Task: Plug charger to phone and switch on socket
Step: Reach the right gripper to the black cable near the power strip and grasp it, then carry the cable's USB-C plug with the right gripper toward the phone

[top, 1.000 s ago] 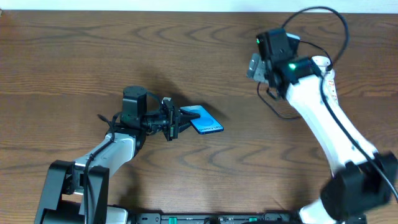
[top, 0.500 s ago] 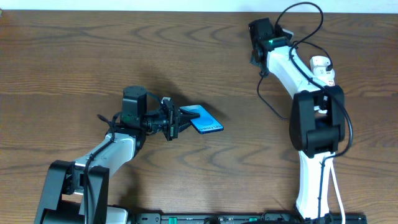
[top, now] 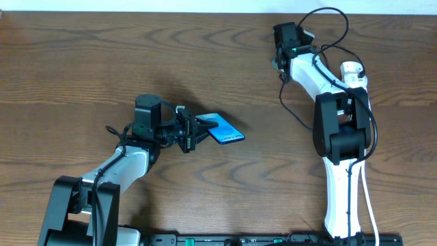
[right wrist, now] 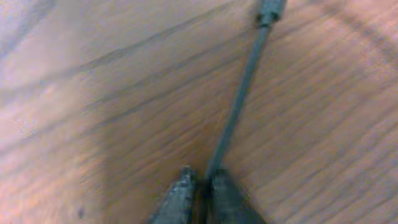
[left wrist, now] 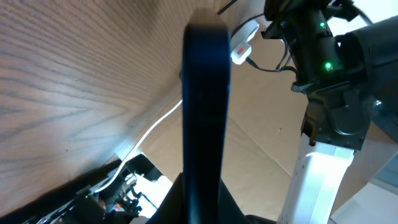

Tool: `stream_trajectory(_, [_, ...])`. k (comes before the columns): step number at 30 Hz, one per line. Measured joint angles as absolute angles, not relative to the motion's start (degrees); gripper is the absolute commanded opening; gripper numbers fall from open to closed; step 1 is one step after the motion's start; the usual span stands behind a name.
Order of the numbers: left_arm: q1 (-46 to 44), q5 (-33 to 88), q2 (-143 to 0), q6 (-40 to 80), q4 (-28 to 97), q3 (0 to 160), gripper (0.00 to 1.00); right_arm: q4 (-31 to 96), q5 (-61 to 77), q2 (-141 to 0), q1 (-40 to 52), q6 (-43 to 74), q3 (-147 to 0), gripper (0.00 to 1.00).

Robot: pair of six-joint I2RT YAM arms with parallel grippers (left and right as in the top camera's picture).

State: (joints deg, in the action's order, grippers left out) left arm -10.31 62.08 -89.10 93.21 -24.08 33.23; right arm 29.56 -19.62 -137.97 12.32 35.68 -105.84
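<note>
The left gripper (top: 196, 131) is clamped on one end of the phone (top: 223, 130), near the middle of the wooden table (top: 82, 61). The right gripper (right wrist: 199, 194) has its fingers nearly together, pinching the charger (right wrist: 239, 106) cable. Its plug (right wrist: 271, 9) lies ahead on the wood.

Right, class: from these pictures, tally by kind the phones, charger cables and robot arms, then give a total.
phone: 1
charger: 1
robot arms: 2, the left arm and the right arm
Total: 4
</note>
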Motion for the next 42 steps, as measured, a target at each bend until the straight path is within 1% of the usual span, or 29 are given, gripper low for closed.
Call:
stream_trajectory(4, [-10.31, 61.34, -89.1, 93.21, -24.08, 33.23, 0.08, 37.32, -13.23, -136.16, 12.08, 29.19, -106.5, 0.01])
stream_trajectory(8, [-10.31, 61.12, -89.1, 93.21, -24.08, 33.23, 0.07, 50.78, -8.73, -132.33, 12.19, 23.44, -105.75, 0.02])
stream_trajectory(10, [-10.31, 61.1, -89.1, 93.21, -24.08, 33.23, 0.08, 62.61, -7.51, -128.01, 12.19, 21.52, -105.45, 0.06])
stream_trajectory(12, [-10.31, 61.1, -89.1, 93.21, -24.1, 33.23, 0.08, 70.28, -6.2, -124.97, 12.19, 20.75, -105.32, 0.17])
stream_trajectory(13, [-10.31, 61.1, -89.1, 93.21, -24.08, 33.23, 0.08, 73.52, -5.32, -124.03, 12.19, 20.36, -105.51, 0.22])
stream_trajectory(14, [-10.31, 61.1, -89.1, 93.21, -24.08, 33.23, 0.08, 76.36, -4.54, -123.66, 12.19, 20.12, -105.51, 0.35])
stream_trajectory(16, [-10.31, 61.12, -89.1, 93.21, -24.05, 33.23, 0.08, 78.83, -3.68, -123.59, 12.19, 19.79, -105.1, 0.57])
stream_trajectory(17, [-10.31, 61.1, -89.1, 93.21, -24.1, 33.23, 0.08, 79.05, -3.44, -123.61, 12.19, 19.79, -104.55, 0.61])
stream_trajectory(18, [-10.31, 61.1, -89.1, 93.21, -24.05, 33.23, 0.08, 79.05, -3.31, -123.61, 12.19, 19.55, -104.38, 0.69])
stream_trajectory(20, [-10.31, 61.1, -89.1, 93.21, -24.05, 33.23, 0.08, 78.13, -3.14, -123.61, 12.19, 19.55, -104.27, 0.73])
stream_trajectory(26, [-10.31, 61.1, -89.1, 93.21, -24.08, 33.23, 0.08, 69.01, -2.96, -123.61, 12.23, 19.99, -104.12, 0.67])
stream_trajectory(29, [-10.31, 61.1, -89.1, 93.21, -24.08, 33.23, 0.08, 65.39, -3.73, -123.61, 12.47, 25.21, -103.46, 0.65])
stream_trajectory(34, [-10.31, 61.12, -89.1, 92.97, -24.08, 33.23, 0.08, 62.65, -7.27, -123.61, 13.43, 31.24, -100.01, 0.67])
stream_trajectory(42, [-10.31, 61.12, -89.1, 92.95, -24.08, 33.23, 0.07, 50.26, -10.09, -123.33, 14.55, 35.14, -88.77, 0.66])
